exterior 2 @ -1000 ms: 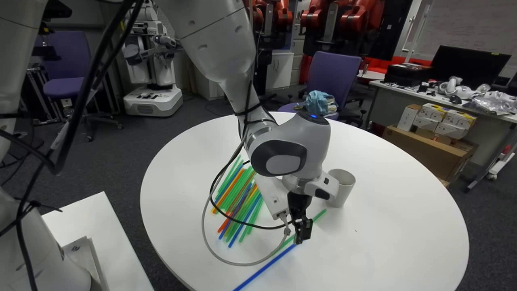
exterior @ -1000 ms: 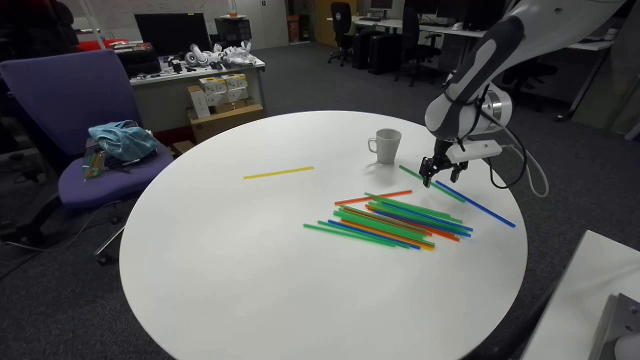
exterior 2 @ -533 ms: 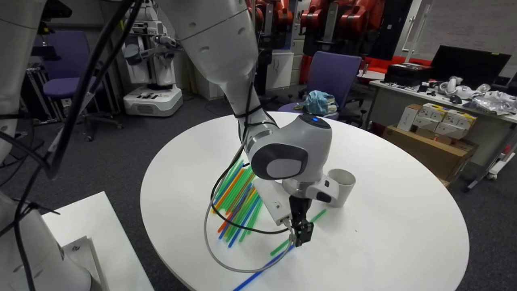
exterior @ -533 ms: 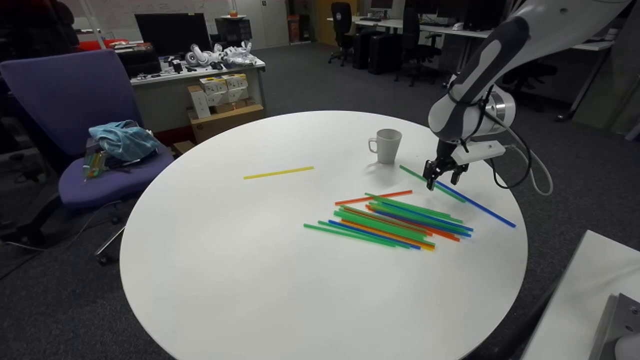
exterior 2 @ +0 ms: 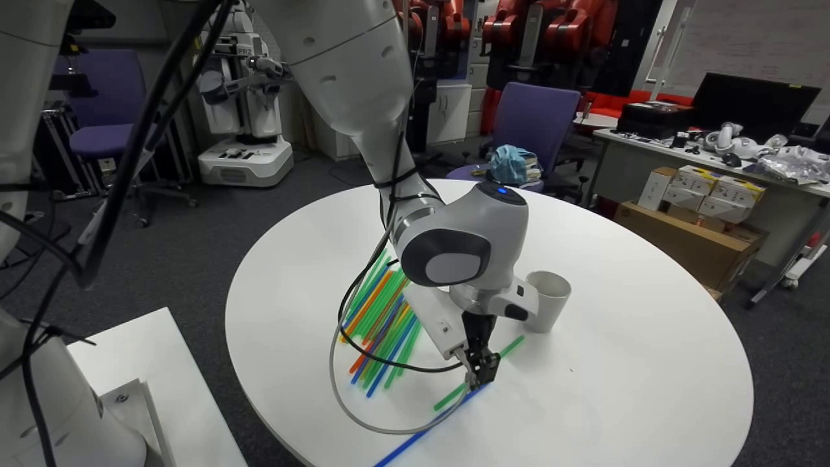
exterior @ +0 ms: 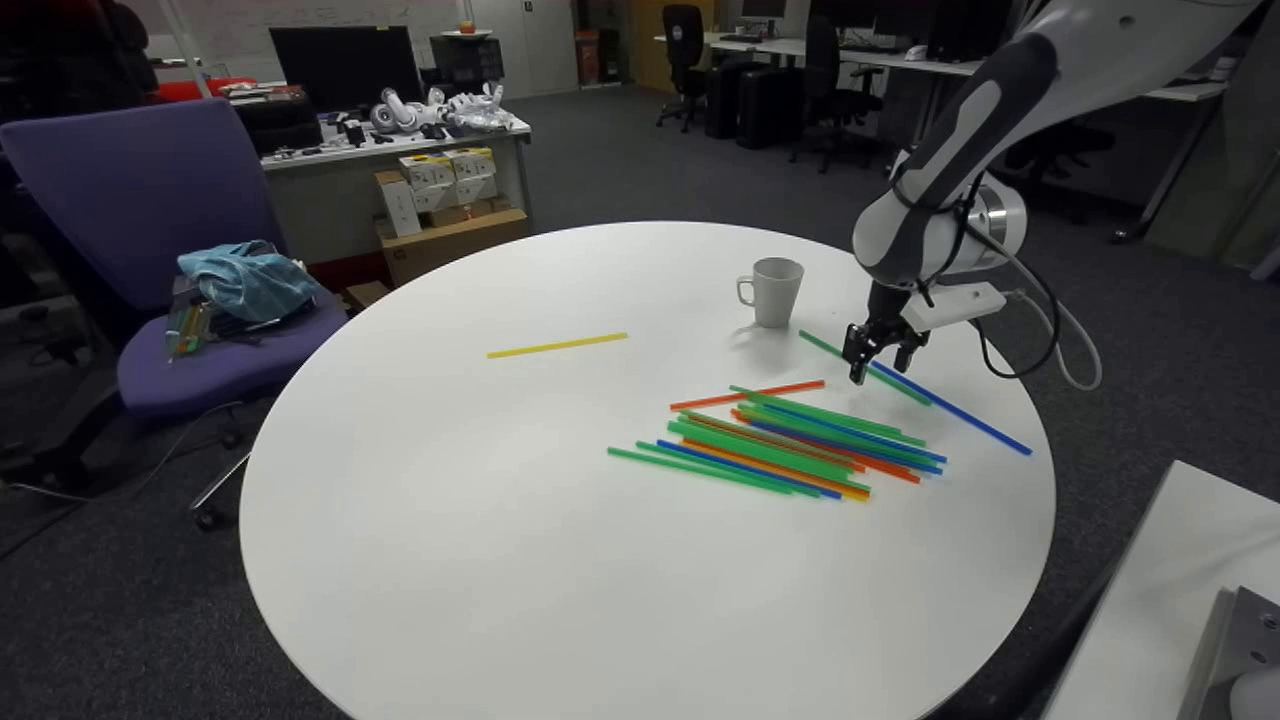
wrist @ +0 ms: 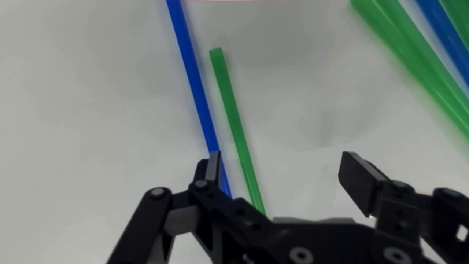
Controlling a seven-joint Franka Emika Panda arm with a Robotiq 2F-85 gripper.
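Two fingers (wrist: 214,168) of the gripper (wrist: 280,165) stand far apart, so the gripper is released; the fingers are a bit closer together than they were a second ago; the robot arm (exterior 2: 363,71) has dipped a little since then too. Under the gripper, on the round white table (exterior: 480,560), lies the green straw (wrist: 238,132); in the wrist view it shows in the gap between the fingers, nearer to one of them; how high the fingers are above it is hard to tell. The blue straw (wrist: 194,80) lies just beside the green straw; that same near finger hides part of it, and it is not clear if they touch; one end of the blue straw almost reaches the table's edge, while one end of the green straw points to the mug (exterior: 775,293). Both straws lie just where they lay a second ago; everything else on the table has stayed put too: the mug stands upright, well in from the edge; the big pile of straws (exterior: 765,455) lies farther in from the edge than the blue straw's end; the red straw (exterior: 748,395) slants along the pile's side; the yellow straw (exterior: 557,345) lies by itself, well apart from the pile.
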